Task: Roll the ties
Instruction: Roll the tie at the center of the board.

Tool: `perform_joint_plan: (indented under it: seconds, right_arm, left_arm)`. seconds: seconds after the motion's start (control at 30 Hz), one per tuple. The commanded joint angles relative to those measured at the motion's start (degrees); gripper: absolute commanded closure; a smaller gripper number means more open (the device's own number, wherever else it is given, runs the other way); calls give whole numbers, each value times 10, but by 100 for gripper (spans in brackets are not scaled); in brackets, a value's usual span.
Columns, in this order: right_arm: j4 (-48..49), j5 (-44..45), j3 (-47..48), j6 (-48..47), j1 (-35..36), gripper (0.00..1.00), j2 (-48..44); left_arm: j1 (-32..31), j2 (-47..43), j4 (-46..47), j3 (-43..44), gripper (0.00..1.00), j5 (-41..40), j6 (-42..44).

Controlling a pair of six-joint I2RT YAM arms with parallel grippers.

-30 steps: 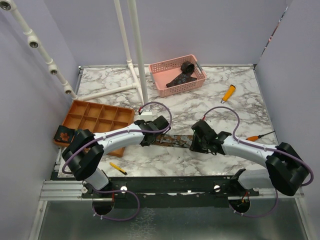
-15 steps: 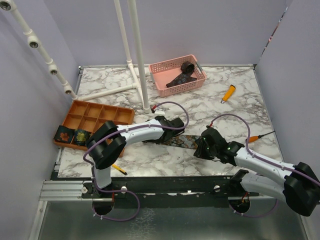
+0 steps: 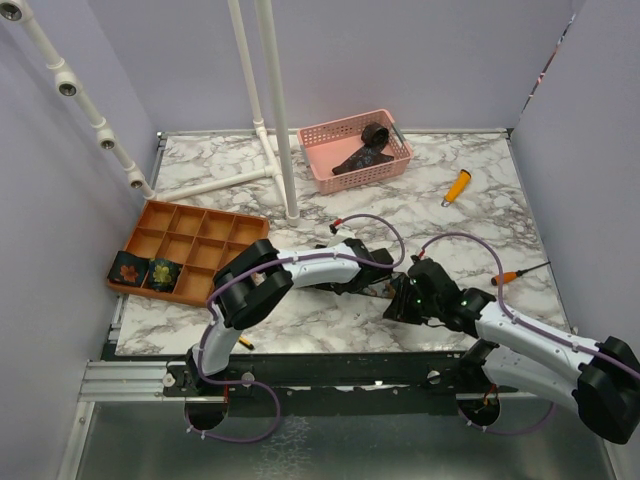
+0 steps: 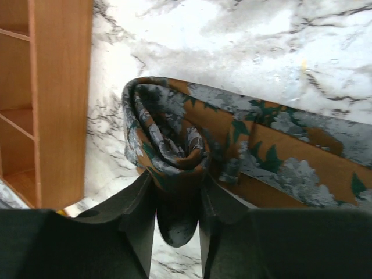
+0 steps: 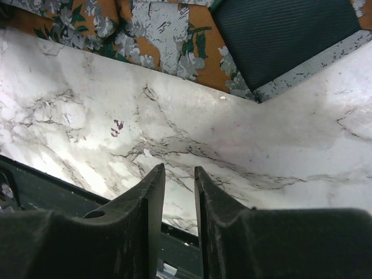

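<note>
Noted marbled surface [image 3: 400, 215]. Bore pink basket [image 3: 372, 176] at rear, orange tray [image 3: 205, 208] left, part-rolled tie [image 4: 273, 151] centre, orange-handled tools [image 3: 456, 186] right.

No writing, label, brand, number or sign is showing legibly in any view. The tie [image 4: 174, 139] is showing only a floral pattern, and the table [image 5: 232, 145] is showing only marble veins.

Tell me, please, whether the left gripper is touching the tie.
Touching. The left wrist view shows the rolled end of the tie pinched between the left gripper's fingers, with fabric filling the gap.
</note>
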Motion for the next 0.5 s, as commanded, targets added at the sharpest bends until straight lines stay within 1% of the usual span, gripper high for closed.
perform_joint_plan:
  seconds: [0.0, 0.03, 0.2, 0.47]
  right_arm:
    - [-9, -21, -9, -1, -2, 68, -15]
    - [-10, -21, -10, 0, -2, 68, -21]
    - [-16, -20, -14, 6, -2, 68, -34]
    - [-23, -25, -11, 4, -2, 67, -37]
  left_arm:
    - [-8, 13, 44, 24, 63, 52, 20]
    - [-8, 12, 50, 27, 59, 58, 25]
    - [-9, -6, 64, 38, 34, 79, 42]
    - [-11, -76, 83, 13, 2, 106, 57]
